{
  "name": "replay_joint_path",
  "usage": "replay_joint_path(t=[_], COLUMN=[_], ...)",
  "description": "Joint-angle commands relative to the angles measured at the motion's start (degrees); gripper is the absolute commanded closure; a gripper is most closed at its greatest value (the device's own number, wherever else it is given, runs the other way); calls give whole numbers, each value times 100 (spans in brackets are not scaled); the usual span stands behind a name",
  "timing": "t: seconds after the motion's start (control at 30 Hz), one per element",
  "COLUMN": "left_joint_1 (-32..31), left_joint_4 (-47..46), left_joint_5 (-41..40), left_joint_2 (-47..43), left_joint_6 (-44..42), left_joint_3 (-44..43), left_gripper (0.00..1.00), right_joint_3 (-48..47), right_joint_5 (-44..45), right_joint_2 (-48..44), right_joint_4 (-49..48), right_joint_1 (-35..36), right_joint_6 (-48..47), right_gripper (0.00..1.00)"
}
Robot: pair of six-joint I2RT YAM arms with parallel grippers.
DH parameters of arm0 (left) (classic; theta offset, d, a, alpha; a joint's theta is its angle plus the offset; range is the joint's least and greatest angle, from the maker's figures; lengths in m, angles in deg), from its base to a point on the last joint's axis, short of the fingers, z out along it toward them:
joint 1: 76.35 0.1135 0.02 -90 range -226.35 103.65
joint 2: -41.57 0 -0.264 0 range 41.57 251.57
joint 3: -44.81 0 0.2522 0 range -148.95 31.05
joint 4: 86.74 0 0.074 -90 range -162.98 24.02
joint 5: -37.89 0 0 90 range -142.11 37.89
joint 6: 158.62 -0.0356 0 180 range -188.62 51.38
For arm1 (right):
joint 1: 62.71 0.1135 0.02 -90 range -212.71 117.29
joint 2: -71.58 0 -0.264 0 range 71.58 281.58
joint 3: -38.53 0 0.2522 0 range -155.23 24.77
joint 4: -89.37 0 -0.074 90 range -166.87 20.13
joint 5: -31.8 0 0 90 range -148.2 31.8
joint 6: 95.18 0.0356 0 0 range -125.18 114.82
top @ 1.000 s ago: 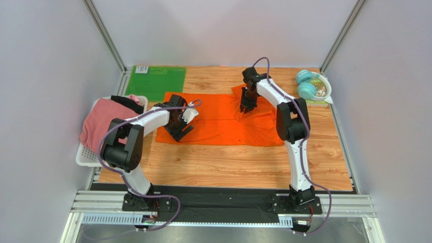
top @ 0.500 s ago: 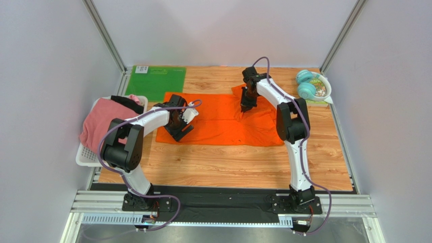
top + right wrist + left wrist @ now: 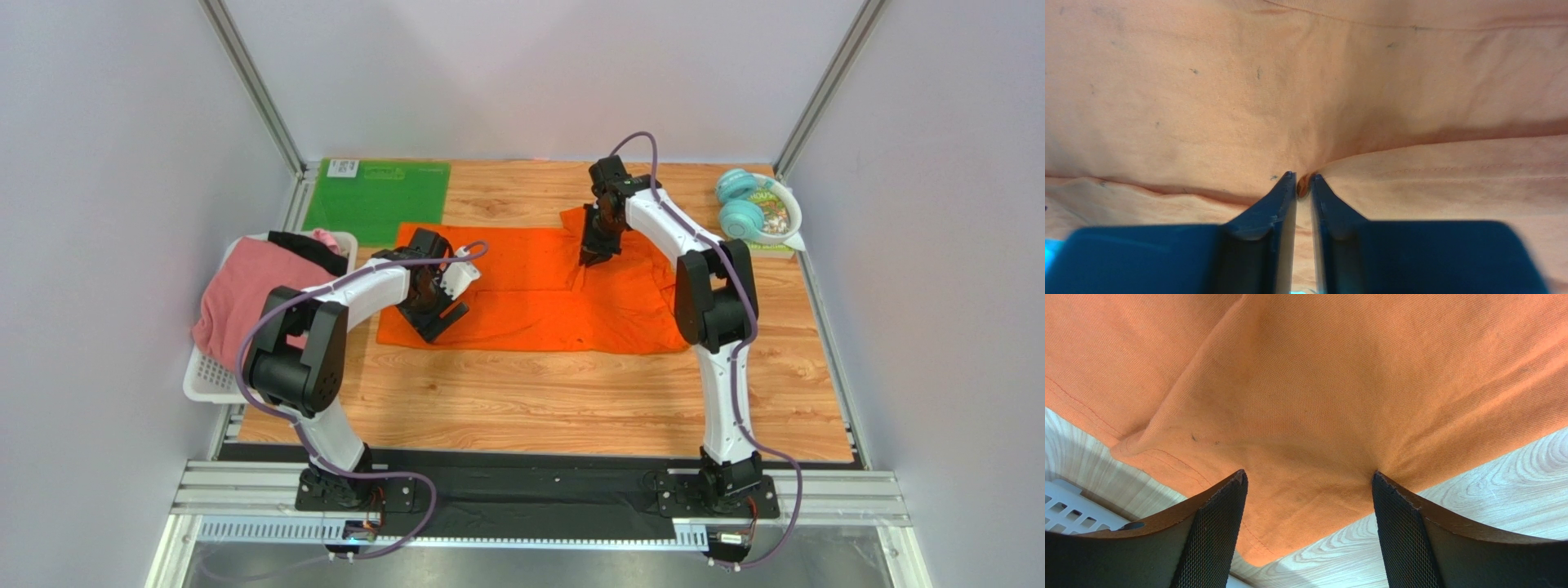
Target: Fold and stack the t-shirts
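Top external view: orange t-shirt (image 3: 528,306) lies spread flat on the wooden surface (image 3: 552,392), with the pink t-shirt (image 3: 239,300) and black t-shirt (image 3: 307,249) heaped in the white basket (image 3: 206,377) at left. Left wrist view: left jaws stand wide open, tips resting on the orange cloth near its hem, gripping nothing. Right wrist view: right jaws are nearly closed, pinching a small ridge of the orange t-shirt (image 3: 1229,92).
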State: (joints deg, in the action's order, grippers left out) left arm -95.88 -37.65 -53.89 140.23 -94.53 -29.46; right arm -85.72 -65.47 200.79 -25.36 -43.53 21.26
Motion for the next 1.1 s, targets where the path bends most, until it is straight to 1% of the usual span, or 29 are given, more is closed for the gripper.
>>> replay_joint_path(t=[0.0,0.07,0.1,0.13,0.27,0.33,0.4,0.43,0.5,0.53,0.57,0.6,0.63,0.67,0.7,0.73,0.77,0.9,1.07], left_joint_1=[-33,-33,-33,-33,-33,-33,-33,-33,-33,-33,-33,-33,-33,-33,-33,-33,-33,-33,-33], left_joint_4=[176,185,202,202,211,228,246,246,237,237,246,237,237,246,246,237,246,237,237], left_joint_5=[46,64,64,64,64,64,73,81,108,108,108,117,125,125,134,134,134,82,81], left_joint_2=[-127,-153,-153,-162,-144,-153,-162,-171,-153,-136,-127,-101,-92,-92,-118,-127,-136,-153,-144], left_joint_6=[-37,-28,-45,-37,-46,-37,-37,-45,-45,-28,-11,-10,-2,-2,-2,-2,-10,-28,-28], left_joint_3=[92,83,83,83,75,75,57,57,57,48,39,31,31,31,31,39,48,66,66], left_gripper=[19,19,19,19,20,20,20,20,20,20,20,20,20,20,20,20,20,20,20], right_joint_3=[-50,-129,-191,-287,-472,-464,-315,-227,150,299,771,958,1186,1380,1730,1855,1943,2243,2156], right_joint_5=[-196,-231,-214,-188,-47,-55,-178,-213,-380,-502,-974,-1274,-1590,-2194,-2470,-2681,-3005,-3693,-3800], right_joint_2=[-10,130,175,201,105,-114,-307,-552,-817,-1079,-1238,-1353,-1502,-1539,-1556,-1530,-1460,-1135,-775], right_joint_4=[-220,-133,-89,-18,88,96,88,44,-61,-305,-525,-745,-1200,-1448,-1694,-2079,-2240,-2873,-3050], right_joint_1=[-20,-28,-37,-72,-195,-309,-380,-397,-397,-415,-432,-511,-555,-590,-652,-678,-696,-688,-696], right_joint_6=[-86,-139,-147,-174,-192,-165,-130,-121,-60,-25,71,281,431,589,913,1046,1152,1609,1786], right_gripper=[65,57,48,46,45,45,46,46,46,46,46,47,47,47,47,47,48,48,48])
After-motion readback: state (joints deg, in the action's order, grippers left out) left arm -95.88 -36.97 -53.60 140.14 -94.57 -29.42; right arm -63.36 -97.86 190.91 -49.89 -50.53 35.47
